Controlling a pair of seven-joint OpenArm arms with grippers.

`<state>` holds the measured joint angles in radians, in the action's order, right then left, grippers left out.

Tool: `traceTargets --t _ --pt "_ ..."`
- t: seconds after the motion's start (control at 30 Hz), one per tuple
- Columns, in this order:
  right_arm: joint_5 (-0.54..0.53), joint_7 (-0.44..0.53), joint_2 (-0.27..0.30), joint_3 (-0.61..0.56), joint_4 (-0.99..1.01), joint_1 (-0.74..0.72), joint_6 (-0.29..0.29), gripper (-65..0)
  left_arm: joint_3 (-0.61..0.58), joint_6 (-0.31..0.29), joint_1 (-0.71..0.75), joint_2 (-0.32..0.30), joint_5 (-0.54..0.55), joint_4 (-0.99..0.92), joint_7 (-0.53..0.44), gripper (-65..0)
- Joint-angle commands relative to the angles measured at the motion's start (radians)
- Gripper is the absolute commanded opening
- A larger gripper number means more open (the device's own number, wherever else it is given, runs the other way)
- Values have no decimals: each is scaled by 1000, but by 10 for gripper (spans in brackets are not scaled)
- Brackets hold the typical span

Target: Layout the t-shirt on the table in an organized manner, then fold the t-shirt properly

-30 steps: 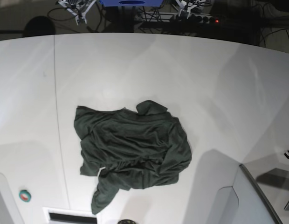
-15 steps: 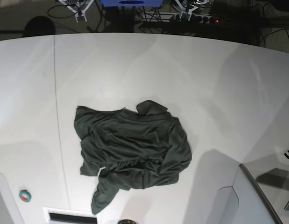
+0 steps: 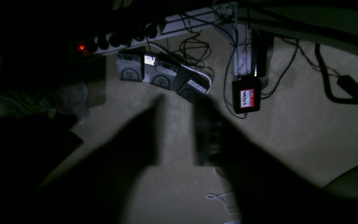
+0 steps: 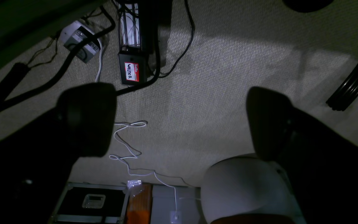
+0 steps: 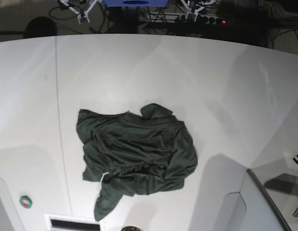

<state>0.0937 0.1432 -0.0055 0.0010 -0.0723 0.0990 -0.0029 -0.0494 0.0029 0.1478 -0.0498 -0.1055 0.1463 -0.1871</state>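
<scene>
White and glossy, the bench (image 5: 187, 72) carries the crumpled t-shirt (image 5: 137, 161) nearer its front edge, left of centre. Off the bench over carpet, the left claw (image 3: 176, 130) stands slightly apart; the right claw (image 4: 179, 121) gapes wide, both empty.

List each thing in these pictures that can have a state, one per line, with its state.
t-shirt: crumpled in a heap, not laid flat, unfolded.
table: bears only the shirt in its middle.
left gripper: jaws slightly apart, empty, over the floor.
right gripper: jaws wide open, empty, over the floor.
power strip light: glowing red.
</scene>
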Motion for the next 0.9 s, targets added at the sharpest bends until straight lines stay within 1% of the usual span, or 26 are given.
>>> traceTargets --t 0.0,0.03,0.07,0.1,0.13,0.17,0.2,0.23,0.27,0.3,0.33,0.4,0.43,0.5,0.53,0.87 --pt "-1 5 0 3 -1 9 -7 -23 0 3 6 0 -1 0 -2 -382" --pt "-1 5 0 3 -1 11 -7 -47 0 3 6 0 -1 0 -2 -327" --pt "-1 5 0 3 -1 11 -7 -81 0 3 6 0 -1 0 -2 -303" --pt "-1 5 0 3 -1 11 -7 -125 0 3 6 0 -1 0 -2 -309" --pt "-1 5 0 3 -1 11 -7 -174 0 3 6 0 -1 0 -2 -329" --pt "-1 5 0 3 -1 11 -7 -237 0 3 6 0 -1 0 -2 -359" --pt "-1 3 0 3 -1 11 -7 -318 0 3 6 0 -1 -1 -1 -406" --pt "-1 2 0 3 -1 11 -7 -422 -5 3 6 0 -1 -1 2 -481" --pt "-1 0 0 3 -1 11 -7 -528 -7 3 6 0 -6 -1 4 -574" --pt "-1 0 0 3 -1 11 -7 -639 -7 3 6 0 -1 -1 4 -650" --pt "-1 0 0 3 -1 11 -7 -650 0 3 6 0 -1 -1 4 -650" --pt "-1 0 0 3 -1 11 -7 -597 -7 3 3 0 -1 -1 4 -650" --pt "-1 0 0 3 -1 9 -7 -600 -8 3 2 0 -9 -1 4 -650" --pt "-1 0 0 3 -1 8 -7 -639 -8 3 0 0 -10 -1 4 -650" --pt "-1 0 0 3 -1 8 -7 -648 -8 3 0 0 -10 -1 4 -650" --pt "-1 0 0 3 -1 8 -7 -645 -8 3 3 0 -10 6 -1 -650"
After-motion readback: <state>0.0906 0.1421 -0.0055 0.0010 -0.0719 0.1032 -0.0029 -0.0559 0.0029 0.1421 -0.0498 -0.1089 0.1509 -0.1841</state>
